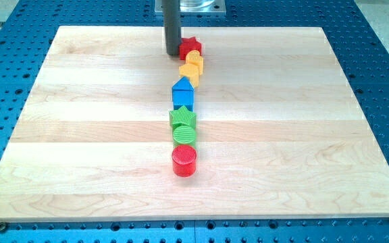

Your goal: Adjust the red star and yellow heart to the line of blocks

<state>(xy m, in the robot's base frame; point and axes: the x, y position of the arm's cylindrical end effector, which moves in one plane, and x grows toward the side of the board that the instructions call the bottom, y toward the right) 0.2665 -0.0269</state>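
Camera view: my tip sits at the top end of the block line, on the view's left side of the red star.

You have the red star touching or just beside the tip, to the tip's right in the view; the yellow heart lies just below the star and slightly right of the tip; both stand a little to the view's right of the column below, so the correction, as I judge it, is a nudge toward the view's left, which the tip cannot give from this side; the line on the worktop runs down the view through a yellow block, blue block, green star, green cylinder, red cylinder; there is no gripper on this rig, only the rod, so nothing to report as apart or together.
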